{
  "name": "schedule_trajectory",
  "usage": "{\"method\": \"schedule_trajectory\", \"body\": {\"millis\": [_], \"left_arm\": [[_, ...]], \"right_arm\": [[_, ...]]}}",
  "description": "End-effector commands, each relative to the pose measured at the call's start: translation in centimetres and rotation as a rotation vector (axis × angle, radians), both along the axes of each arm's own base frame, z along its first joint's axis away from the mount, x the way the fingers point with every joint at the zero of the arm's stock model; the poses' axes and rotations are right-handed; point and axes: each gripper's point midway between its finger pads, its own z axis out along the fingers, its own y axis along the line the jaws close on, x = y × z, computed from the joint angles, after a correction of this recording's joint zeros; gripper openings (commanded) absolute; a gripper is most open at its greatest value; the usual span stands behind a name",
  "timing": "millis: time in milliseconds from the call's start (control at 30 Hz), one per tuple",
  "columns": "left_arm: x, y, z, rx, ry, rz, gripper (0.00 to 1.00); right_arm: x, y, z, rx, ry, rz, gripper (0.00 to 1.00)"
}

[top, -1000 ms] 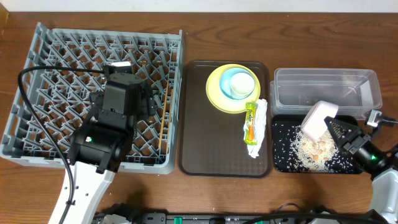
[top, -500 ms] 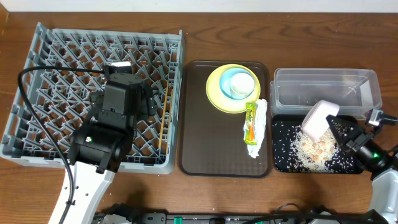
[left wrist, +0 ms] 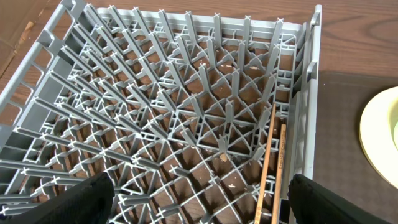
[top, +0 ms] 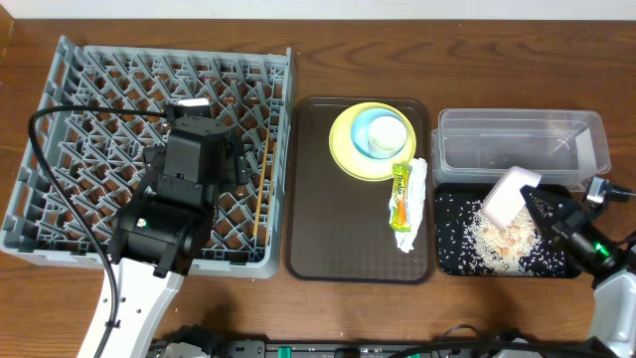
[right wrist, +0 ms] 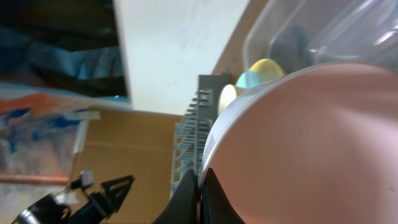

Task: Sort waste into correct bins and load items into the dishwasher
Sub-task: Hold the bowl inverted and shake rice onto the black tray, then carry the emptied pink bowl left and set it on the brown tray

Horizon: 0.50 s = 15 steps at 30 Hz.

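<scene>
My right gripper [top: 547, 212] [right wrist: 200, 193] is shut on the rim of the white bowl [top: 510, 192] [right wrist: 311, 143] and holds it tipped over the black tray [top: 447, 261], where rice scraps [top: 497, 239] lie. The clear tub [top: 517, 117] is just behind. The yellow plate [top: 346, 151] with the light blue bowl [top: 383, 129] on it sits on the brown serving tray [top: 338, 229]. I cannot make out the cup. The yellow-green sachet [top: 399, 196] lies on the white napkin [top: 417, 179]. My left gripper [left wrist: 199, 202] is open over the grey dish rack [top: 30, 169] [left wrist: 186, 93]. Two chopsticks [top: 263, 189] [left wrist: 268, 168] lie along its right side.
The left arm's black body [top: 184, 189] covers the middle of the rack. The serving tray lies between the rack and the two bins. Bare wooden table [top: 318, 60] shows behind them. A cable [top: 60, 199] loops over the rack's left part.
My right gripper has shifted slightly right and toward the front with the white bowl still tipped over the black tray. The left arm has not moved.
</scene>
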Motion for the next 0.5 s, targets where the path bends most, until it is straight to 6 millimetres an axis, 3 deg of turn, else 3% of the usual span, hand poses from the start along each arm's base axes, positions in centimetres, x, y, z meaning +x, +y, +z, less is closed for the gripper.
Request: {"method": "schedule_trajectory", "body": {"millis": [0,133,267,333,467], "left_arm": [[0.2,0.3,0.7,0.001,-0.019,0.024,0.92],[0.2,0.3,0.7,0.001,-0.019,0.024,0.93],[0.2,0.3,0.7,0.001,-0.019,0.024,0.92],[0.2,0.3,0.7,0.001,-0.019,0.024,0.92],[0.2,0.3,0.7,0.001,-0.019,0.024,0.92]], "right_arm": [[0.4,0.3,0.2,-0.119,0.049,-0.026,0.01],[0.7,1.9,1.4,-0.319,0.116,-0.014,0.01],[0.9,4.7,3.5,-0.568,0.162,0.069,0.01],[1.0,6.5,4.4,-0.682,0.176,0.123,0.01],[0.7,12.6,5.1,-0.823,0.124,0.302,0.01]]}}
